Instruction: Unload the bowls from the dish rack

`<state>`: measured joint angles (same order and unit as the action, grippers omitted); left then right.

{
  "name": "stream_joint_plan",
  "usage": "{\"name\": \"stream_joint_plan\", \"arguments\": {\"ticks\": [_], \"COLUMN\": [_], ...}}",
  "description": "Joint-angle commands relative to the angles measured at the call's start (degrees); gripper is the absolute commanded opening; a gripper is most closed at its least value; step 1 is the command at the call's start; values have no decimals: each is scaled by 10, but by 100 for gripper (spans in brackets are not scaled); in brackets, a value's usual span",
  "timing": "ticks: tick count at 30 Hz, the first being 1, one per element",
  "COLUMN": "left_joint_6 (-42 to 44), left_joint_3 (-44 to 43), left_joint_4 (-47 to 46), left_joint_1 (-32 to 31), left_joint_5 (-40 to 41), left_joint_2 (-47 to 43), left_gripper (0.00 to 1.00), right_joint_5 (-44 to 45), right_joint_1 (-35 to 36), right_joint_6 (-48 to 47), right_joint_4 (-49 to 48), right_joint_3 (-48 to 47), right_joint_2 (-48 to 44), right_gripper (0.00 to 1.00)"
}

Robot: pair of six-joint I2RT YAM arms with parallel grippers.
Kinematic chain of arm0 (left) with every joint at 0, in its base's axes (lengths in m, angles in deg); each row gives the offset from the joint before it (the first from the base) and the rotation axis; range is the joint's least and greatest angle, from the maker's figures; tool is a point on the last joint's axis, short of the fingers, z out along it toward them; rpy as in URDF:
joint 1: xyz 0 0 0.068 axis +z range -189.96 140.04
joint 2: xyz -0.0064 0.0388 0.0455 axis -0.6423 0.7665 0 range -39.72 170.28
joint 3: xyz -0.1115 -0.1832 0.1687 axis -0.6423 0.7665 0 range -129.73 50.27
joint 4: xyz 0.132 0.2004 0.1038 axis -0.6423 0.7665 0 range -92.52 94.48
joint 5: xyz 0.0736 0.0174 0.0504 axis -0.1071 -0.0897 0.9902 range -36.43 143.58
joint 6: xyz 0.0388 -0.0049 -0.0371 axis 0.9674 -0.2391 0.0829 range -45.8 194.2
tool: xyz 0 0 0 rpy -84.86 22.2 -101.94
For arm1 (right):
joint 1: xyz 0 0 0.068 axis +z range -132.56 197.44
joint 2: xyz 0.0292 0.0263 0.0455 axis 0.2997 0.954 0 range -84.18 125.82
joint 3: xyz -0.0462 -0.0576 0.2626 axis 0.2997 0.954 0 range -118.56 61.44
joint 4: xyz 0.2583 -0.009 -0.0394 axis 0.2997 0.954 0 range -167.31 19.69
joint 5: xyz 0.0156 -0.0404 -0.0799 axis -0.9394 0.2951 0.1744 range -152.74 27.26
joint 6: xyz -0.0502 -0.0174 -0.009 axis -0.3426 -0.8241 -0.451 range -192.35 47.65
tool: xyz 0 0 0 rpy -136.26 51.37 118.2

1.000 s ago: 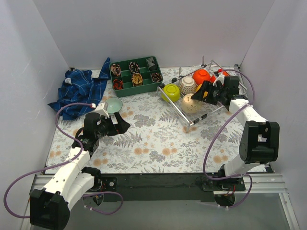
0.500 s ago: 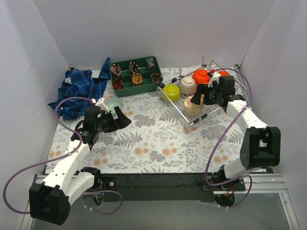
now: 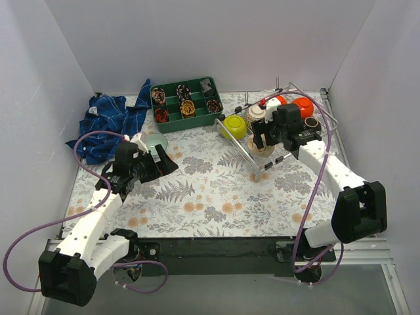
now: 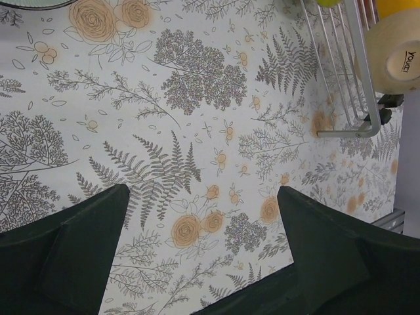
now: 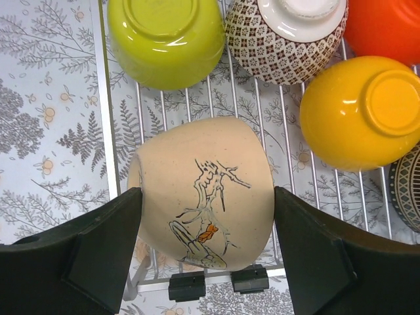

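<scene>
On the left, the left gripper (image 3: 165,163) hangs with its jaws spread wide over the flowered table (image 3: 216,197), just beside a pale mint bowl (image 3: 155,142) that stands beside the cloth. Further right, the dish rack (image 3: 237,146) holds the green bowl (image 5: 165,36), the dotted bowl (image 5: 282,39) and the yellow bowl (image 5: 357,111). At its near edge the right gripper (image 5: 207,197) clasps the beige bowl (image 5: 203,164), which lies on its side, with one finger against each flank.

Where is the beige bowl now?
In the right wrist view, the beige bowl lies on its side at the lower-left corner of the dish rack, inside the right gripper, with the lime green bowl just beyond it.
</scene>
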<state>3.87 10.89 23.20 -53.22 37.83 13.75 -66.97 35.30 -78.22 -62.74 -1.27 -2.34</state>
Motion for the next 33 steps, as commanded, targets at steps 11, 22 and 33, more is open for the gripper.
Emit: {"name": "stream_joint_plan", "arguments": {"ticks": [11, 22, 33], "left_joint_6": [0, -24, -19], "left_joint_3": [-25, -56, -147], "left_joint_4": [26, 40, 114], "left_joint_1": [-3, -3, 3], "left_joint_5": [20, 26, 107], "left_joint_2": [11, 59, 126], "left_gripper": [98, 98, 98], "right_joint_5": [260, 488, 601], "right_joint_1": [160, 392, 554], "right_joint_6": [-175, -399, -575], "right_joint_4": [-40, -203, -475], "right_joint_3": [-60, -13, 104], "right_joint_2": [-41, -27, 86], "right_gripper": [1, 1, 1]}}
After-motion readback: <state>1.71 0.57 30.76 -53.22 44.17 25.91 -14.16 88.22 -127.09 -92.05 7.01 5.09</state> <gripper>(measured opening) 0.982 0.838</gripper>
